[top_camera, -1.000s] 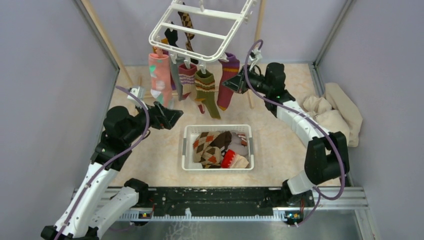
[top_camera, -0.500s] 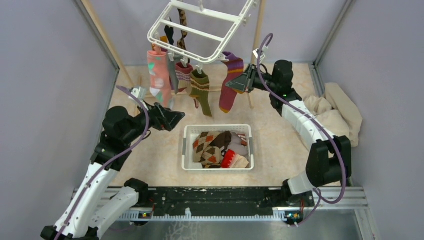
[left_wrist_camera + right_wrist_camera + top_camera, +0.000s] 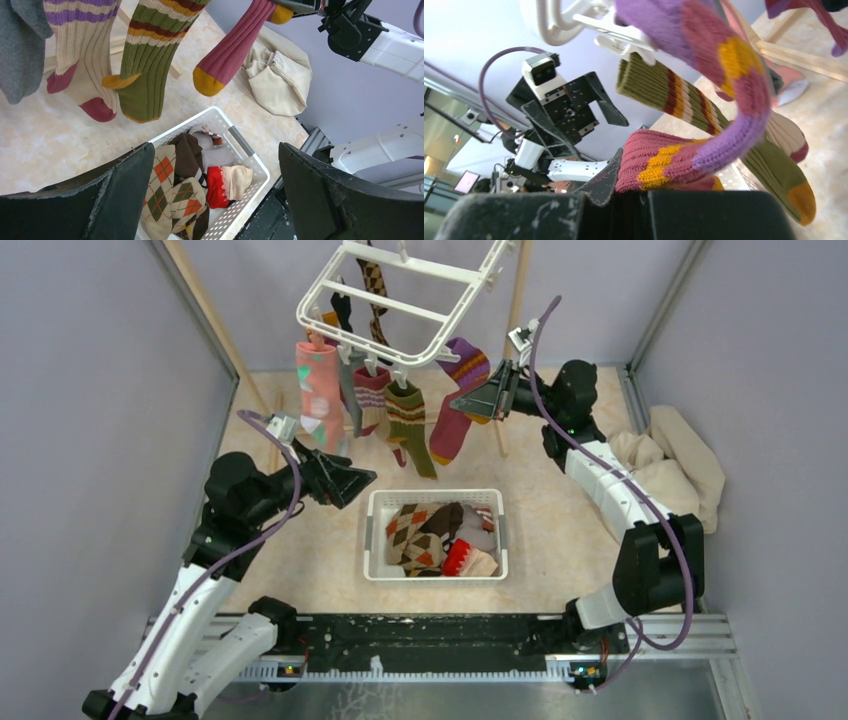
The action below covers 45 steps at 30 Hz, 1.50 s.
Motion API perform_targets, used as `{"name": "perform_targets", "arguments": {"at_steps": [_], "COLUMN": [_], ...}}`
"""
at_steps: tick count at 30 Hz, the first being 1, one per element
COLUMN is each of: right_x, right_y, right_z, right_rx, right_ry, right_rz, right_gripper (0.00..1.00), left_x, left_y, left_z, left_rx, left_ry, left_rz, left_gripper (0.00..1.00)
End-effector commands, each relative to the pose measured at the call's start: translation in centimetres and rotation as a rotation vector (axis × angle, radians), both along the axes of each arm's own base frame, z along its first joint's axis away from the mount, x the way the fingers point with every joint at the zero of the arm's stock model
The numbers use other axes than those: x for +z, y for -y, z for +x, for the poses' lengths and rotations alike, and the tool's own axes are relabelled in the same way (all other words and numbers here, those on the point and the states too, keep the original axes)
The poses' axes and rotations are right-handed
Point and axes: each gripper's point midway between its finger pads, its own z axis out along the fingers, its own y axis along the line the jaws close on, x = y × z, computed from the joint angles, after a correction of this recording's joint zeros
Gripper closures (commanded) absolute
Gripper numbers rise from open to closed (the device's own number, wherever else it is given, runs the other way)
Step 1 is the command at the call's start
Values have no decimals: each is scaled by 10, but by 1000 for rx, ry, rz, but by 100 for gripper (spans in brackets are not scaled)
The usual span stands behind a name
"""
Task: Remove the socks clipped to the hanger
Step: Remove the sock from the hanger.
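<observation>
The white hanger (image 3: 400, 300) hangs tilted at the top, and a row of socks is clipped along its near rim. From left to right they are pink with mint patches (image 3: 320, 390), grey (image 3: 350, 400), maroon-striped (image 3: 375, 398) and olive-striped (image 3: 410, 425). A purple and maroon sock (image 3: 455, 410) hangs at the right end, top still at the hanger (image 3: 569, 20). My right gripper (image 3: 480, 400) is shut on this sock's (image 3: 674, 160) middle and holds it out to the right, so it bends. My left gripper (image 3: 350, 482) is open and holds nothing, below the pink sock.
A white slotted basket (image 3: 372, 540) with several loose socks stands on the floor under the hanger. A beige cloth heap (image 3: 670, 470) lies at the right wall. Wooden poles (image 3: 205, 310) rise at the back left and at the back right (image 3: 515, 310).
My right gripper has risen with the purple sock, bending it. The hanger swung slightly. My left gripper has edged right, still open.
</observation>
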Motion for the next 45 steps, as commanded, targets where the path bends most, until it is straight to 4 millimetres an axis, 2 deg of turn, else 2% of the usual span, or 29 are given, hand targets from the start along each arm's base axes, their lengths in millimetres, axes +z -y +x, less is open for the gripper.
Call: {"name": "perform_targets", "arguments": {"at_steps": [1,9,16,25,35,45], "right_x": [41,55,58,54,54,49], "right_y": [3,5,7,7,5,-11], "right_z": [-22,-37,-42,-44,-62,-85], "right_rx": [71,165,204,198,196,227], "right_ry": [98,96,76,56,49,24], "right_rz": [94,207,257,260,288,300], "right_gripper": [99,100,100,100,100,100], "left_x": [10,10,13,15,7,-6], "left_y": [7,13,21,44,78,105], "left_z": [-8,-7,-5,-5,-1,5], "left_rx": [-62,-97,-128,-208,-252,-261], "left_ry": [66,60,53,73,126,150], "left_rz": [-14,-29,-64,-108,-112,-78], "left_gripper": [1,1,1,1,1,1]}}
